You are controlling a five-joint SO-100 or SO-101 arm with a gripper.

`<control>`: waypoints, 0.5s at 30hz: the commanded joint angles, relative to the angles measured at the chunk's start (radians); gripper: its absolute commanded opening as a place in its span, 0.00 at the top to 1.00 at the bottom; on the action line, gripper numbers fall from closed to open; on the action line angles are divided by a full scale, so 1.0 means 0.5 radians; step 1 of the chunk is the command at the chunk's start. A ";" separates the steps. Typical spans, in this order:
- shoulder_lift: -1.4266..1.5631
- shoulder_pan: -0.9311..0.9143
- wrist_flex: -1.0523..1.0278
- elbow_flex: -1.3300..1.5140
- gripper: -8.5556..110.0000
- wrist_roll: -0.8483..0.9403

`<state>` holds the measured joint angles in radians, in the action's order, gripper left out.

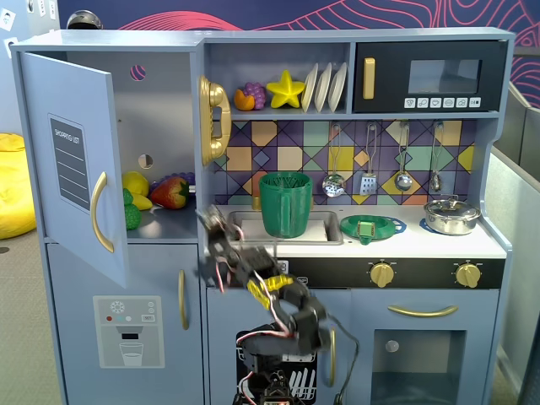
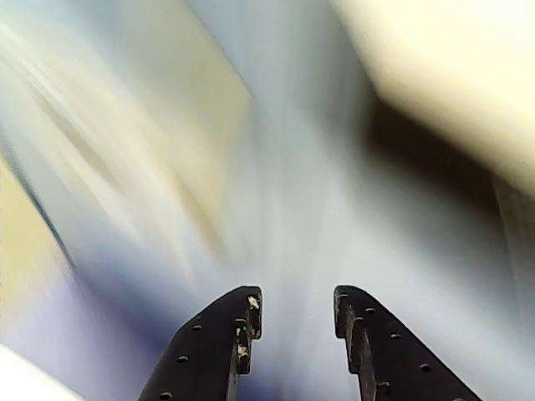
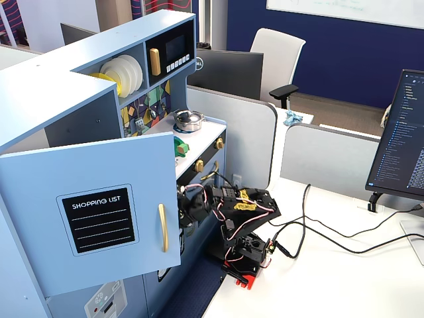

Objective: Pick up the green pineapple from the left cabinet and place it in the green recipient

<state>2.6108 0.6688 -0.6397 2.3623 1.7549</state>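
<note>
**Inside the open cabinet, the pineapple waits**

In the left cabinet [image 1: 160, 126], the green pineapple [image 1: 132, 213] sits at the shelf's front left, bumpy and bright, partly hidden by the open door [image 1: 72, 160], beside a yellow lemon [image 1: 135, 182] and a red strawberry [image 1: 170, 192]. Only one fixed view shows this; the other shows just the door's outer face [image 3: 93, 212]. The green recipient [image 1: 287, 205] stands in the sink, its contents unclear. The blurred wrist view shows the jaws [image 2: 294, 313] apart and empty.

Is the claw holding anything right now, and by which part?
Nothing. The claw is open and empty in the wrist view; the green pineapple sits in the left cabinet.
</note>
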 commanded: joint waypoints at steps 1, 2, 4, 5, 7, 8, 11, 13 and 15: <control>-0.218 0.114 0.089 -0.531 0.93 0.104; -0.267 0.114 0.089 -0.592 0.93 0.107; -0.344 0.114 0.089 -0.684 0.93 0.114; -0.377 0.114 0.089 -0.724 0.93 0.120; -0.433 0.114 0.120 -0.788 0.93 0.095; -0.460 0.114 0.147 -0.810 0.93 0.071; -0.574 0.101 0.267 -0.862 0.93 0.058; -0.644 0.101 0.368 -0.896 0.93 0.055; -0.715 0.107 0.420 -0.945 0.93 0.034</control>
<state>2.2948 0.7133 -0.5016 1.9926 1.7932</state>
